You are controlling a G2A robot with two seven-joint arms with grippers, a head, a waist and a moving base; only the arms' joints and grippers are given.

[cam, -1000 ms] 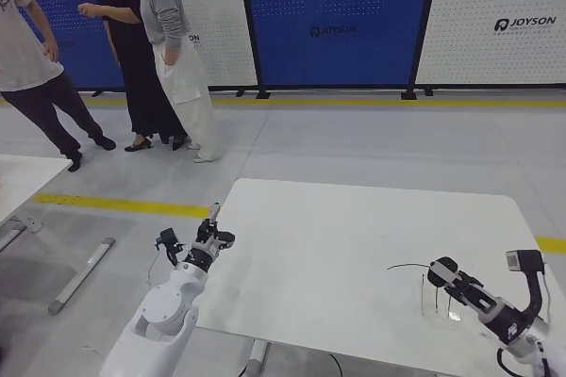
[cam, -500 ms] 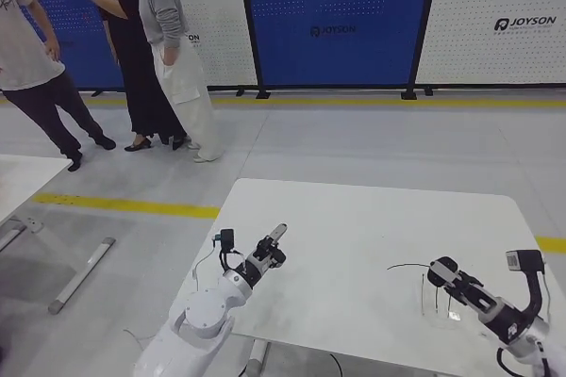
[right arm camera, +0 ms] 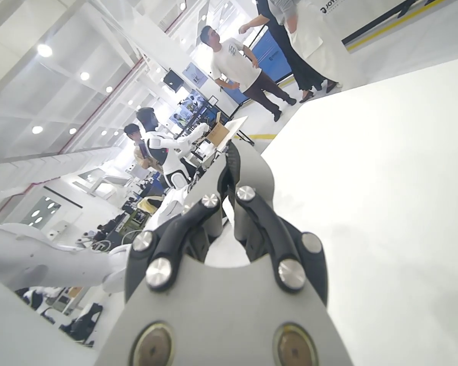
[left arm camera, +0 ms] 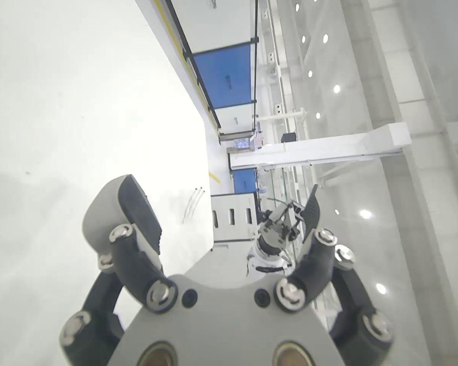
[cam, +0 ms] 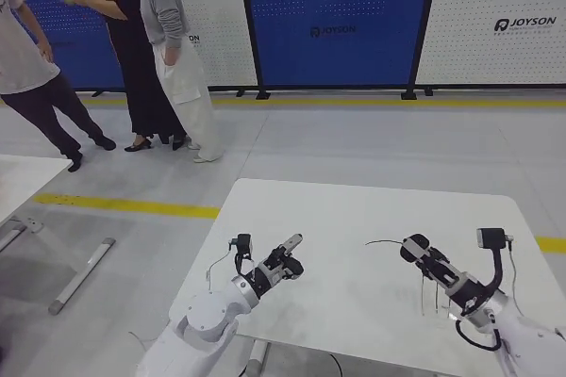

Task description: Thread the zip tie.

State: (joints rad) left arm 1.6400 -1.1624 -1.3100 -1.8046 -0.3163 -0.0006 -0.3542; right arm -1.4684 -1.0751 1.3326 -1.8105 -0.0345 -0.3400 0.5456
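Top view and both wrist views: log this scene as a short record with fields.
surface: white table
left gripper: open, holding nothing, above the table near its front edge
right gripper: shut on a zip tie, raised over the table
zip tie: thin and black, sticking out of the right gripper towards the left gripper
spare ties: lying flat on the table beside the right arm
threading: not yet begun; the grippers are well apart

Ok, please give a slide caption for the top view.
Right gripper holds a zip tie over the table; left gripper open.
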